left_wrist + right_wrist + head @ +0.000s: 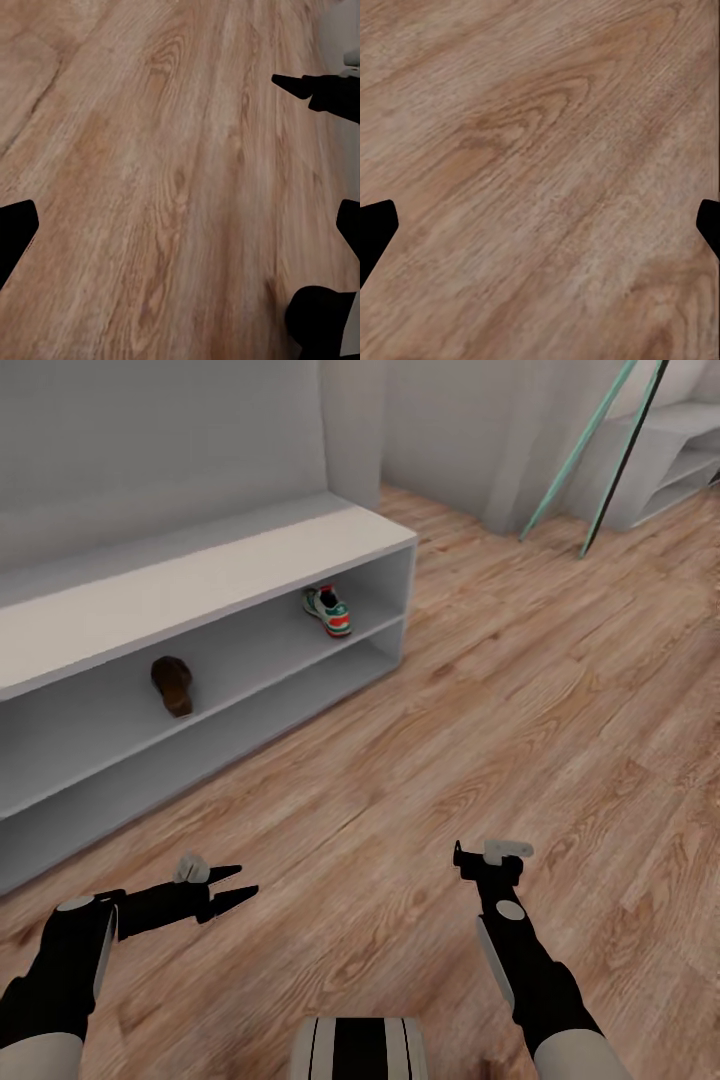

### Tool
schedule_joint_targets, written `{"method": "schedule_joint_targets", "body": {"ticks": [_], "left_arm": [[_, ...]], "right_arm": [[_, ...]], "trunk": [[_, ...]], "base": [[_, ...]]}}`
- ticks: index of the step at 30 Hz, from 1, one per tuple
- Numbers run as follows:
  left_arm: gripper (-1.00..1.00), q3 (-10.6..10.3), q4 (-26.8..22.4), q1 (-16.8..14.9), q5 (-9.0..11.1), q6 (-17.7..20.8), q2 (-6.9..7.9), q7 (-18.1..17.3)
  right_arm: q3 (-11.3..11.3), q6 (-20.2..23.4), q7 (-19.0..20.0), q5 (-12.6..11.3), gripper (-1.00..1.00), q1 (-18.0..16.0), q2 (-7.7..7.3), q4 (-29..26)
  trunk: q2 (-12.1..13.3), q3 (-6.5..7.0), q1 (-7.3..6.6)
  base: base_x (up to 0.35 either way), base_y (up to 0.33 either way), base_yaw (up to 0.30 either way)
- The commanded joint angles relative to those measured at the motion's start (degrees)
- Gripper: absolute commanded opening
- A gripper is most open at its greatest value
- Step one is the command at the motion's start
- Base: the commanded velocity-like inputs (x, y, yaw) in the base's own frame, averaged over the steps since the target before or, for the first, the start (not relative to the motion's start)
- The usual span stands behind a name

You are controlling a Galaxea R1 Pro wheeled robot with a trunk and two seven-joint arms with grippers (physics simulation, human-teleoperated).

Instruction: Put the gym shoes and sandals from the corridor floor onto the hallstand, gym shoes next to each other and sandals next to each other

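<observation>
The pale grey hallstand (200, 575) runs along the wall at the left. In its upper slot a gym shoe (328, 610) with green stripes and a red-orange heel stands near the right end. A dark brown sandal (172, 685) sits on the same shelf further left, well apart from the gym shoe. Low over the corridor floor (450, 690), my left gripper (245, 882) is open and holds nothing. My right gripper (462, 858) also hangs open and empty above bare planks. Both wrist views look down on wood floor between spread fingertips (15, 232) (375, 225).
Pale grey stair steps (670, 460) rise at the far right behind two slanted rails (585, 455). A grey wall corner (350, 430) stands behind the hallstand's right end. My trunk (358, 1050) shows at the bottom edge. My right arm (326, 90) crosses the left wrist view.
</observation>
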Motion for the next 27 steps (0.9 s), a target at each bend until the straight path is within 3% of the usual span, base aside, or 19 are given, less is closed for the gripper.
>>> {"method": "schedule_joint_targets", "body": {"ticks": [1, 8, 18, 27], "left_arm": [[1.00, 0.1, -0.1, 0.0, -0.4, 0.6, -0.02, -0.4], [1.00, 0.1, 0.1, 0.0, -0.4, 0.6, -0.02, -0.4], [1.00, 0.1, 0.2, 0.0, -0.4, 0.6, -0.02, -0.4], [1.00, 0.0, 0.3, 0.0, -0.1, 0.6, -0.02, 4.5]], "right_arm": [[0.0, 0.4, -0.1, 0.6, 1.00, 0.0, 0.06, -0.1], [0.0, 0.4, -0.1, 0.6, 1.00, 0.0, 0.06, 0.0], [0.0, 0.4, -0.1, 0.6, 1.00, 0.0, 0.06, 0.0], [0.0, 0.4, -0.1, 0.6, 1.00, 0.0, 0.06, 0.0]], "trunk": [[0.0, -0.05, 0.02], [0.0, -0.07, 0.02], [0.0, -0.07, 0.02], [0.0, -0.07, 0.02]], "base": [[0.323, -0.118, -0.115], [0.323, -0.121, -0.044], [0.322, -0.122, -0.257], [0.322, -0.122, -0.284]]}}
